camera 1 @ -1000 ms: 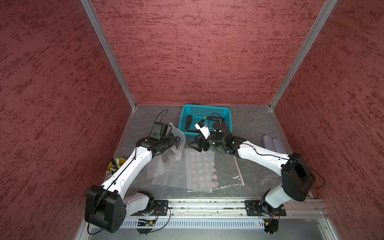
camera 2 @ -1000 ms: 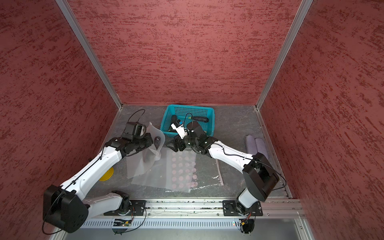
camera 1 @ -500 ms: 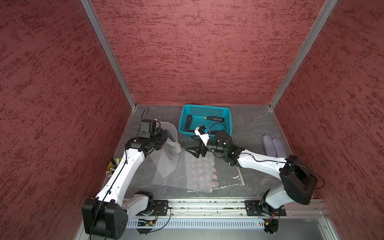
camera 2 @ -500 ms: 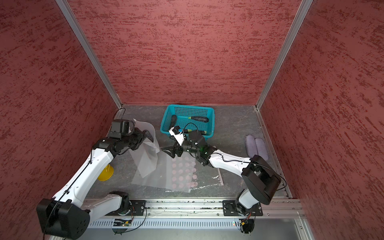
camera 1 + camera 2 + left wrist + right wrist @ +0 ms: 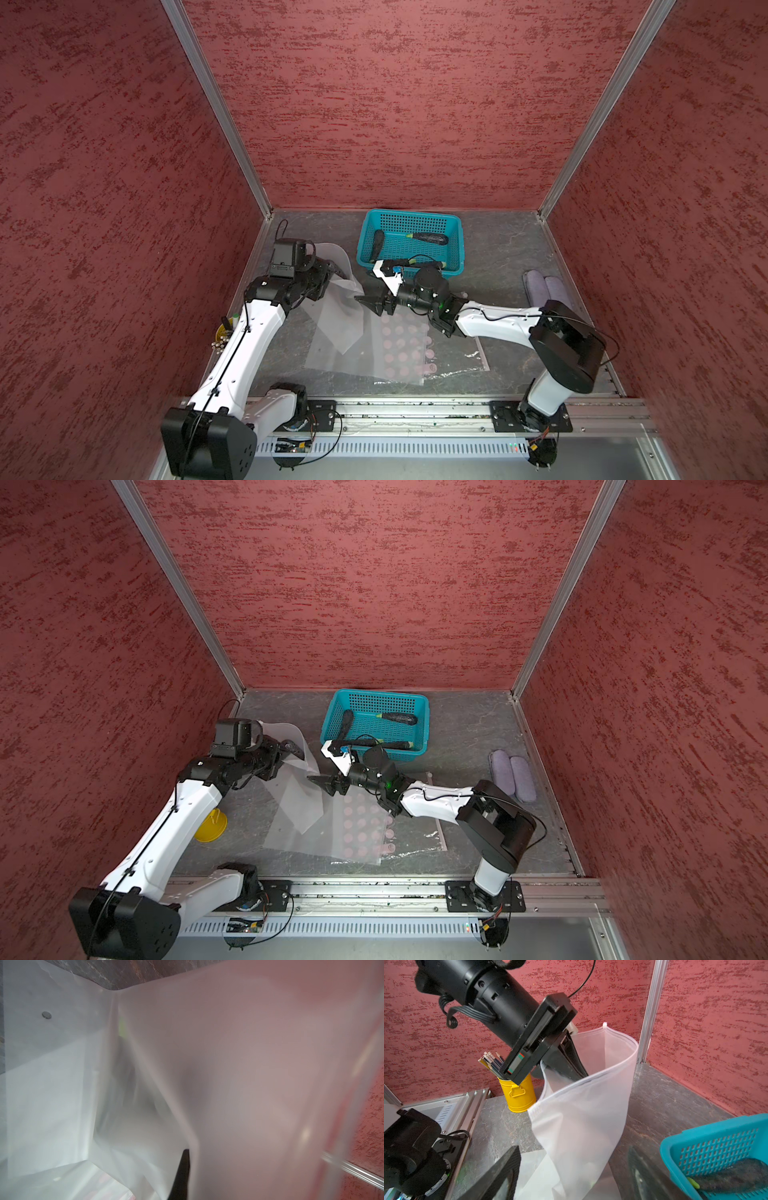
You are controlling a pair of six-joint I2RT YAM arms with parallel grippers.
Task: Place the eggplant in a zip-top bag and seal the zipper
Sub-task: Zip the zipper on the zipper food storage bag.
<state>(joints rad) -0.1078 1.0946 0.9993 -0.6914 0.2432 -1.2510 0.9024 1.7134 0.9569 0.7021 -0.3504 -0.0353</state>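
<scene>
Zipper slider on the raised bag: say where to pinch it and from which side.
Pinch the small white slider standing proud at the top end of the bag's open rim. Probably come from above, jaws across the rim; the left gripper clamps the rim well away from it.

The bag (image 5: 581, 1126) is frosted white, the basket (image 5: 411, 223) teal, the cup (image 5: 519, 1095) yellow, the sheet (image 5: 403, 345) pink-dotted.
</scene>
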